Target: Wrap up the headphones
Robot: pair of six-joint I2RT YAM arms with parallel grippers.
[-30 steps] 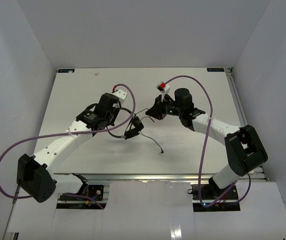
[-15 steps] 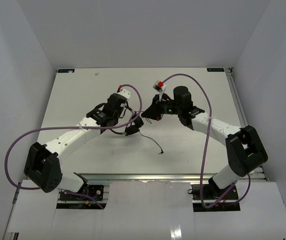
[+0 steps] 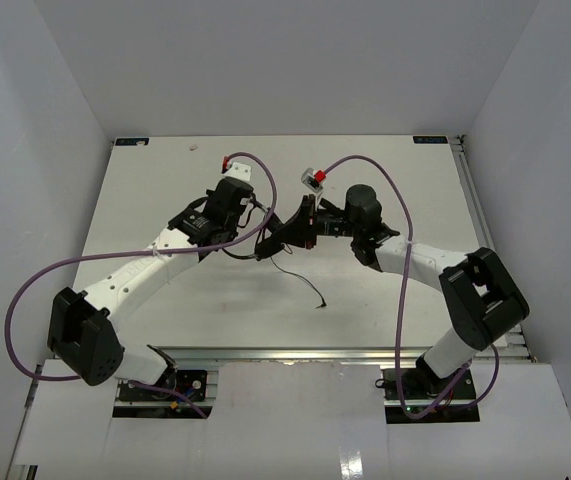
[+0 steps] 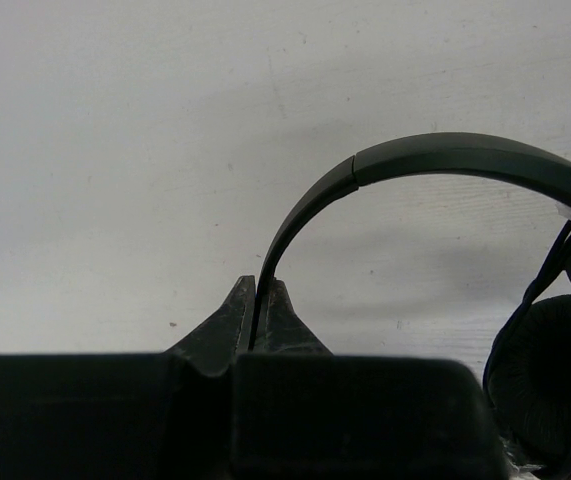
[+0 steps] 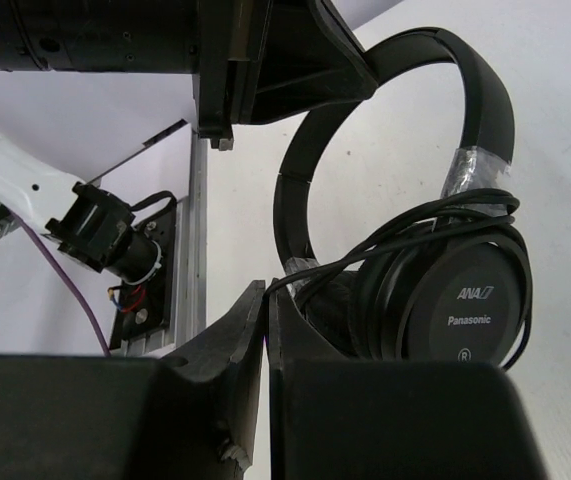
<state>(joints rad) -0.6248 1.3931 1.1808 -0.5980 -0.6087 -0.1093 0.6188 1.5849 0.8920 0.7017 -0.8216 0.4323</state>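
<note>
The black headphones (image 3: 264, 243) hang between my two grippers near the table's middle. My left gripper (image 3: 249, 226) is shut on the thin headband (image 4: 445, 155); one padded earcup (image 4: 545, 375) hangs at the right edge of the left wrist view. My right gripper (image 3: 285, 232) is shut on the thin black cable (image 5: 365, 258), which loops over the Panasonic earcup (image 5: 455, 300). The headband (image 5: 485, 100) arches above the earcup, with my left gripper's fingers (image 5: 295, 60) on it. The cable's loose end (image 3: 321, 303) trails on the table toward the front.
Thick purple robot cables (image 3: 405, 250) arc over both arms. An aluminium rail (image 3: 315, 350) runs along the near table edge, and also shows in the right wrist view (image 5: 197, 250). White walls close in the table's left, right and far sides.
The right gripper has closed in on the left one. The left one shifted slightly back with the headband, and the right one swung left and stretched toward it. The headphones moved slightly back between them.
</note>
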